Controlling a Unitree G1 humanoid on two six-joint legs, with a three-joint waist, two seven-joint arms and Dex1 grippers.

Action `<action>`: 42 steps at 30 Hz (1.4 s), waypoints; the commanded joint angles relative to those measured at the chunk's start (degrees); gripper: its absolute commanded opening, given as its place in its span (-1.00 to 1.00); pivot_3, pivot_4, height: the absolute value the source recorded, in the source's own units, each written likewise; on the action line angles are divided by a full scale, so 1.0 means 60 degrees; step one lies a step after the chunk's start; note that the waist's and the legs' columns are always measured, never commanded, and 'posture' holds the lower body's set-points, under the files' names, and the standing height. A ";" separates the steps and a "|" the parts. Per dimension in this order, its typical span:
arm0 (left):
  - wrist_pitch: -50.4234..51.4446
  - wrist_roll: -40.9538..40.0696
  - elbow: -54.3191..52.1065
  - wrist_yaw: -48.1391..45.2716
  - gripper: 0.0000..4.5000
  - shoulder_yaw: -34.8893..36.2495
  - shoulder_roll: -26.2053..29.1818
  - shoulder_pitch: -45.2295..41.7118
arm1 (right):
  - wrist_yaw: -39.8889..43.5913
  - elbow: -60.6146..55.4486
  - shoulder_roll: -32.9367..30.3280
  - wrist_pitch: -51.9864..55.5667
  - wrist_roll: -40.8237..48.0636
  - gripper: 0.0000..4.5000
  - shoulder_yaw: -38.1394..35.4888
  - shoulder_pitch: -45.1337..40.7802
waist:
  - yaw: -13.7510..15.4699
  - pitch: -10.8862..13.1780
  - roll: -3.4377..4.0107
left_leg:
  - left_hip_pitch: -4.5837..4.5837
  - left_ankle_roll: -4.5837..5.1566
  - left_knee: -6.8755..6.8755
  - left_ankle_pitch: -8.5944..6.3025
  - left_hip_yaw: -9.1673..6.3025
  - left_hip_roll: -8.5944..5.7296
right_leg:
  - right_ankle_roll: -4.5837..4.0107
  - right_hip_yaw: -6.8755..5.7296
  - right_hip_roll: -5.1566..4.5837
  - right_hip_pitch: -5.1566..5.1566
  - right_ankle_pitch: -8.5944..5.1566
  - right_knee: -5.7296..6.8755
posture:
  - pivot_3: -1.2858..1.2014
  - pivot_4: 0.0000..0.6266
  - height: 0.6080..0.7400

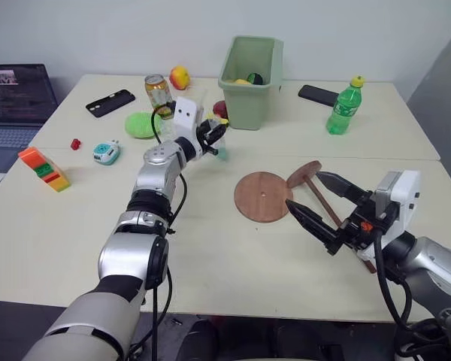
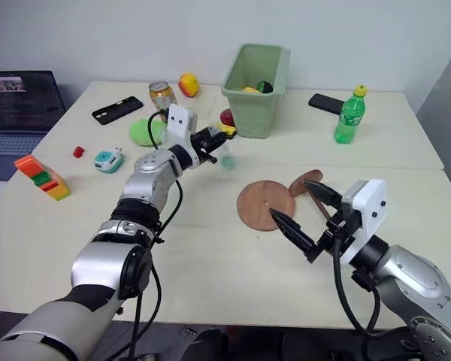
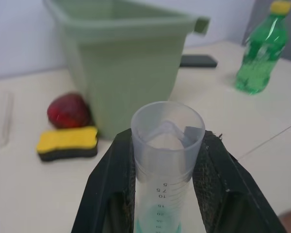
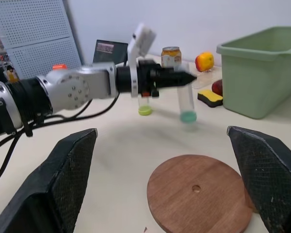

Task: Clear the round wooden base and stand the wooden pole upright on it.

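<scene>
The round wooden base (image 1: 264,196) lies flat on the table with nothing on it, its small centre hole showing. The wooden pole (image 1: 304,174) lies on its side just right of the base, its round cap leaning at the base's far right edge and its rod running under my right gripper. My right gripper (image 1: 304,189) hovers open over the pole and the base's right edge. My left gripper (image 1: 216,135) is raised close to the green bin, shut on a clear plastic test tube (image 3: 166,160) with a teal bottom end.
A green bin (image 1: 249,75) stands at the back, with a yellow sponge (image 3: 67,142) and a red fruit (image 3: 68,109) at its foot. A green bottle (image 1: 344,105), two phones, a can (image 1: 158,92), a laptop (image 1: 15,98) and small toys dot the far and left table.
</scene>
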 commanded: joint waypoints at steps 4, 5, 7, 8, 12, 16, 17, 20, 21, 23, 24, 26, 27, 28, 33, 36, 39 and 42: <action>0.2031 -0.0406 -0.3277 0.0355 -0.45 0.0793 0.1935 0.0025 | 0.0349 0.0175 0.0122 -0.0366 -0.0185 1.00 0.0347 -0.0250 | -0.0231 -0.0003 0.0005 | 0.0015 0.0001 -0.0003 0.0000 0.0003 0.0009 | 0.0000 0.0013 0.0010 0.0000 0.0000 0.0009 | 0.03 -0.52 1.00; 0.2364 -0.0439 -0.3626 0.0463 -0.45 0.0931 0.2250 0.0121 | 0.0431 0.0237 0.0120 -0.0392 -0.0192 1.00 0.0349 -0.0275 | -0.0271 -0.0003 0.0006 | 0.0018 0.0001 -0.0004 0.0000 0.0000 0.0011 | 0.0000 0.0012 0.0014 0.0000 0.0000 0.0011 | 0.03 -0.52 1.00; 0.2943 -0.0442 -0.4255 0.0728 -0.45 0.1321 0.2971 0.0415 | 0.0593 0.0389 0.0117 -0.0427 -0.0194 1.00 0.0353 -0.0339 | -0.0279 -0.0004 0.0007 | 0.0024 0.0000 -0.0008 0.0001 -0.0007 0.0012 | 0.0000 0.0007 0.0016 0.0005 0.0000 0.0010 | 0.03 -0.52 1.00; 0.3244 -0.0497 -0.4533 0.0844 -0.45 0.1566 0.3327 0.0593 | 0.0670 0.0474 0.0115 -0.0439 -0.0195 1.00 0.0359 -0.0377 | -0.0295 -0.0004 0.0007 | 0.0023 0.0000 -0.0007 0.0001 -0.0004 0.0014 | 0.0000 0.0010 0.0016 0.0002 0.0000 0.0008 | 0.03 -0.52 1.00; 0.4203 -0.0858 -0.5050 0.1347 -0.45 0.2509 0.4108 0.1367 | 0.0942 0.0793 0.0127 -0.0467 -0.0206 1.00 0.0435 -0.0554 | -0.0264 -0.0005 0.0006 | 0.0024 -0.0001 -0.0007 0.0001 -0.0010 0.0014 | 0.0000 0.0008 0.0014 0.0001 0.0000 0.0009 | 0.03 -0.52 1.00; 0.3587 -0.0655 -0.4280 0.1455 -0.45 0.2772 0.4203 0.2512 | 0.1195 0.1102 0.0178 -0.0493 -0.0392 1.00 0.0772 -0.0892 | -0.0193 -0.0017 -0.0001 | 0.0029 -0.0002 0.0000 0.0002 -0.0009 0.0002 | 0.0000 0.0006 -0.0004 0.0011 0.0000 0.0005 | 0.03 -0.52 1.00; 0.3431 -0.0670 -0.4041 0.1486 -0.45 0.2786 0.4120 0.2612 | 0.1234 0.1145 0.0181 -0.0488 -0.0409 1.00 0.0816 -0.0961 | -0.0154 -0.0017 -0.0003 | 0.0032 -0.0002 0.0001 0.0002 -0.0011 0.0002 | 0.0000 0.0004 -0.0004 0.0015 0.0000 0.0005 | 0.03 -0.52 1.00; 0.2899 -0.0662 -0.3202 0.1470 -0.45 0.2636 0.3787 0.2706 | 0.1293 0.1193 0.0164 -0.0448 -0.0379 1.00 0.0866 -0.1117 | 0.0013 -0.0025 -0.0033 | 0.0024 -0.0002 0.0011 0.0002 -0.0013 0.0002 | 0.0000 -0.0001 -0.0004 0.0009 0.0000 0.0010 | 0.03 -0.52 1.00; 0.2588 -0.0538 -0.2786 0.1544 -0.45 0.2478 0.3567 0.2608 | 0.1266 0.1122 0.0119 -0.0372 -0.0257 1.00 0.0832 -0.1172 | 0.0050 -0.0030 -0.0046 | 0.0019 -0.0002 0.0012 0.0002 -0.0017 0.0003 | 0.0000 -0.0007 -0.0004 0.0008 0.0000 0.0008 | 0.03 -0.52 1.00; 0.1999 -0.0282 -0.1991 0.1742 -0.45 0.2242 0.3288 0.2325 | 0.1245 0.1003 0.0021 -0.0236 -0.0026 1.00 0.0749 -0.1253 | 0.0108 -0.0035 -0.0058 | 0.0014 -0.0003 0.0010 0.0002 -0.0018 0.0001 | 0.0000 -0.0010 -0.0005 0.0008 0.0000 0.0000 | 0.03 -0.52 1.00; 0.1736 -0.0160 -0.1627 0.1839 -0.45 0.2167 0.3215 0.2166 | 0.1249 0.0976 -0.0029 -0.0180 0.0076 1.00 0.0707 -0.1294 | 0.0130 -0.0035 -0.0059 | 0.0014 -0.0003 0.0010 0.0002 -0.0014 -0.0001 | 0.0000 -0.0010 -0.0010 0.0007 0.0000 -0.0001 | 0.03 -0.52 1.00; 0.1048 0.0064 -0.0593 0.1873 -0.45 0.2005 0.3092 0.1739 | 0.1187 0.0776 -0.0154 -0.0025 0.0434 1.00 0.0612 -0.1408 | 0.0147 -0.0035 -0.0060 | 0.0013 -0.0002 0.0010 0.0002 -0.0013 -0.0002 | 0.0000 -0.0010 -0.0010 0.0006 0.0000 -0.0001 | 0.03 -0.52 1.00; 0.0759 0.0160 -0.0163 0.1813 -0.45 0.1897 0.3054 0.1574 | 0.1145 0.0687 -0.0202 0.0047 0.0614 1.00 0.0583 -0.1476 | 0.0140 -0.0035 -0.0060 | 0.0013 -0.0002 0.0010 0.0002 -0.0011 -0.0002 | 0.0000 -0.0009 -0.0010 0.0005 0.0000 0.0001 | 0.03 -0.52 1.00; 0.0456 0.0296 0.0241 0.1730 -0.45 0.1750 0.3014 0.1439 | 0.1098 0.0594 -0.0251 0.0107 0.0796 1.00 0.0570 -0.1551 | 0.0127 -0.0035 -0.0060 | 0.0013 -0.0002 0.0008 0.0002 -0.0011 -0.0001 | 0.0000 -0.0010 -0.0009 0.0004 0.0000 0.0002 | 0.03 -0.52 1.00; -0.0597 0.0642 0.1606 0.1764 -0.45 0.1430 0.2874 0.0914 | 0.0894 0.0426 -0.0458 0.0222 0.1085 1.00 0.0572 -0.1812 | -0.0014 -0.0035 -0.0060 | 0.0014 -0.0002 0.0000 0.0001 -0.0008 0.0000 | 0.0000 -0.0008 -0.0007 0.0001 0.0000 0.0004 | 0.03 -0.52 1.00; -0.0945 0.0685 0.2090 0.1854 -0.45 0.1436 0.2848 0.0698 | 0.0774 0.0376 -0.0536 0.0228 0.1099 1.00 0.0545 -0.1803 | -0.0059 -0.0035 -0.0061 | 0.0014 -0.0001 0.0001 0.0001 -0.0009 0.0000 | 0.0000 -0.0008 -0.0006 0.0000 0.0000 0.0006 | 0.03 -0.52 1.00; -0.1008 0.0596 0.2441 0.1769 -0.45 0.1538 0.2796 0.0580 | 0.0621 0.0319 -0.0588 0.0217 0.1067 1.00 0.0440 -0.1648 | -0.0060 -0.0035 -0.0061 | 0.0014 -0.0001 0.0001 0.0001 -0.0008 0.0000 | 0.0000 -0.0007 -0.0005 -0.0002 0.0000 0.0010 | 0.03 -0.52 1.00; -0.1023 0.0500 0.2630 0.1768 -0.29 0.1652 0.2793 0.0526 | 0.0586 0.0362 -0.0601 0.0194 0.1040 1.00 0.0375 -0.1545 | -0.0055 -0.0036 -0.0062 | 0.0013 -0.0001 0.0002 0.0001 -0.0009 -0.0001 | 0.0000 -0.0007 -0.0006 -0.0001 0.0000 0.0010 | 0.03 -0.52 1.00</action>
